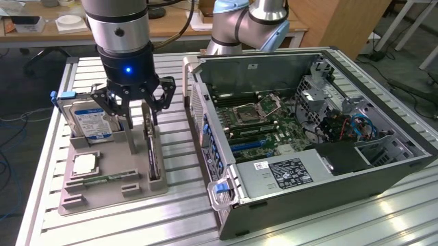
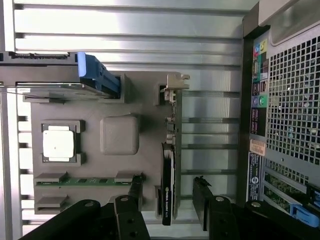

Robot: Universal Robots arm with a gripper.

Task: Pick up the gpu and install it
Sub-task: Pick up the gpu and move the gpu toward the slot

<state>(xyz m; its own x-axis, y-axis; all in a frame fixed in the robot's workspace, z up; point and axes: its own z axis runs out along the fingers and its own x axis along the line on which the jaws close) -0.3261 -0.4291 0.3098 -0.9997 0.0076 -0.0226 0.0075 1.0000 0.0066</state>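
Your arm (image 1: 123,36) hangs over the tray (image 1: 102,200) on the counter (image 1: 178,218). Its jaws are spread wide and hold nothing.

The gpu (image 1: 151,151) stands on its long edge in a slot along the tray's side nearest the case (image 1: 329,189). The bracket end points away from the camera in the exterior view. This on-edge seating looks deliberate: it presents the card's thin top edge upward, so the jaws can close across its thickness.

In the wrist view, one jaw sits on each side of the gpu (image 2: 169,150), at the end away from the bracket, with a gap on both sides. You have the card bracketed but not yet gripped.

The drive (image 1: 92,120) stands upright in its own slot, just beside the jaws on the exterior view's left. The nearer jaw is clear of it, and they do not touch. The cpu (image 1: 85,164) lies flat in its recess and the memory stick (image 1: 106,179) stands on its long edge in its holders, apart from the jaws.

The case lies open at the exterior view's right, with its board exposed upward. I judge it is laid that way so the card can be seated from above.
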